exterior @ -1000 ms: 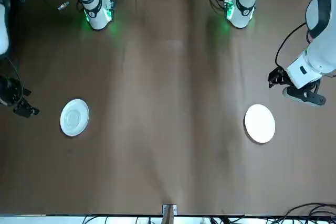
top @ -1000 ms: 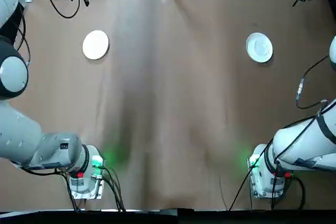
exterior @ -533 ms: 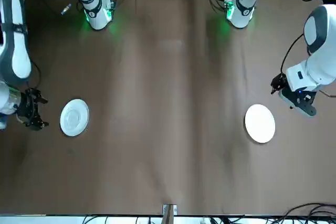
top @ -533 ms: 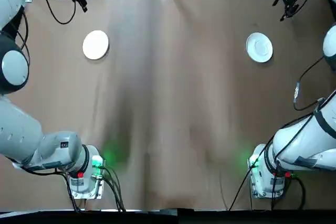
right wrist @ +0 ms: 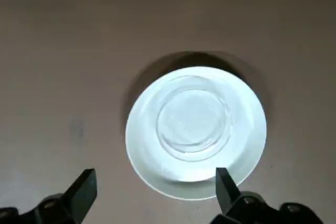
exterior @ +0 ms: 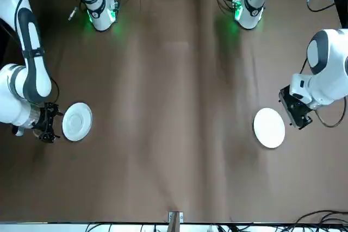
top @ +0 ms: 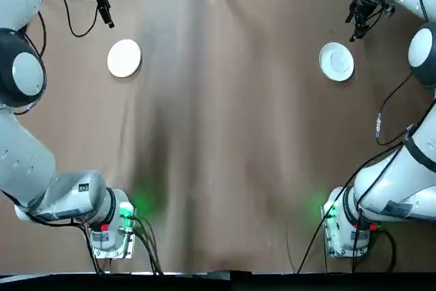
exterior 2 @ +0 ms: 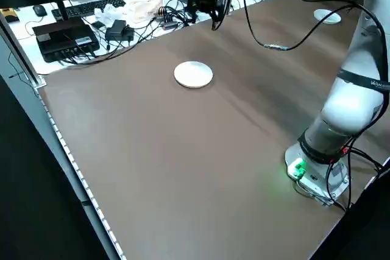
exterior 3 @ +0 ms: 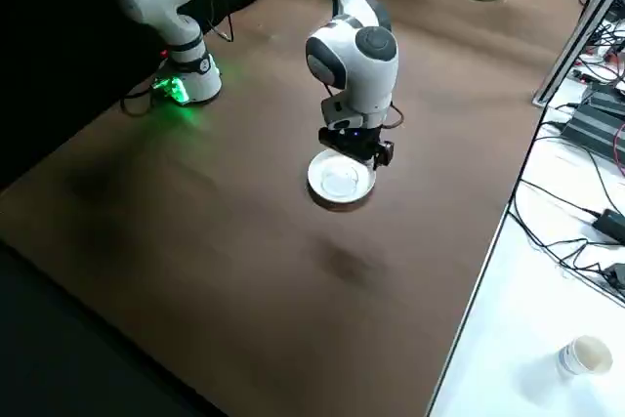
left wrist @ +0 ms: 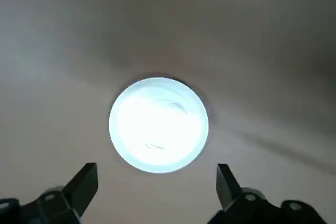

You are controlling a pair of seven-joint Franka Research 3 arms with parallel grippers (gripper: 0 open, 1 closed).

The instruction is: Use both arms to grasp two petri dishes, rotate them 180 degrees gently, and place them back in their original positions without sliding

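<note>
Top view: we logged the plain petri dish (top: 124, 58) at upper left and the ringed petri dish (top: 336, 61) at upper right, both flat on the brown table (top: 225, 134). The left gripper (top: 105, 13) stood above-left of the plain one, the right gripper (top: 357, 22) above-right of the ringed one. Neither touched a dish. We judged the task barely begun: grasp, rotation and return all remained.

Front view: ringed dish at lower left with the right gripper just beside it; plain dish at lower right with the left gripper near it.

Left side view: cables (exterior 2: 146, 25), a keyboard (exterior 2: 91, 5) and boxes lay beyond the table edge, upper left, clear of the work.

Right side view: a paper cup (exterior 3: 584, 352) at lower right, off the table. Nothing stood between either gripper and its dish.

Left wrist view: fingers spread wide, plain dish centred beyond them, ungrasped.

Right wrist view: fingers likewise apart, ringed dish beyond them, ungrasped.
</note>
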